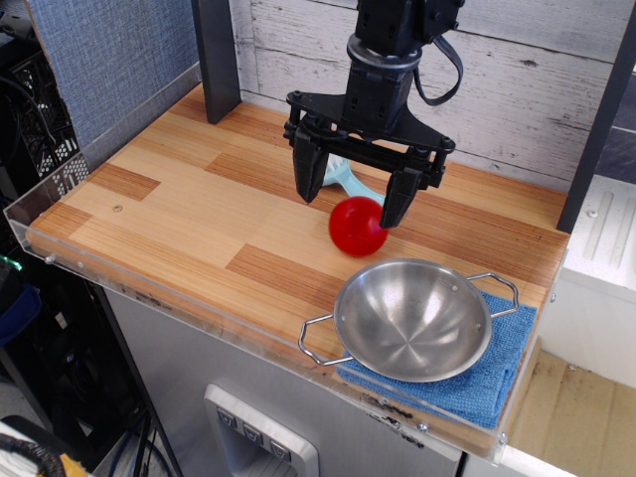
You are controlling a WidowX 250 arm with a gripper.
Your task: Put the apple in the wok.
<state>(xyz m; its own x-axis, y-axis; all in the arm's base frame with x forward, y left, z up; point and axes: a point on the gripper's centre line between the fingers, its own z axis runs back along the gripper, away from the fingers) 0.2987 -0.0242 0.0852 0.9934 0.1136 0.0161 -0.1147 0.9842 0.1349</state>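
While the shiny round stainless-steel wok (415, 316) with its two thin wire loop handles is sitting empty at the near right of the table, nothing of the placement is done yet. The wok is resting on a folded blue cloth (489, 383), which is lying at the near right corner of the light wooden tabletop (179, 224) with its clear plastic edge guard.

Just behind the wok's far rim, apart from it, the glossy bright red round apple (356, 227) is sitting on the bare wood. It is not in the pan and appears not to be lifted.

Above and slightly behind the apple, the black robot gripper (354, 195) is hanging with its jaws spread wide and released, holding nothing. The right-hand finger is coming down at the apple's right shoulder, seemingly touching or nearly so; the left finger is standing clear on the other side.

Behind the fingers, a pale blue-green object (340, 175) is lying partly hidden; cannot identify it.

Judgement: early stage, at approach. Remaining: closing on the apple, lifting, carrying forward over the wok, releasing.
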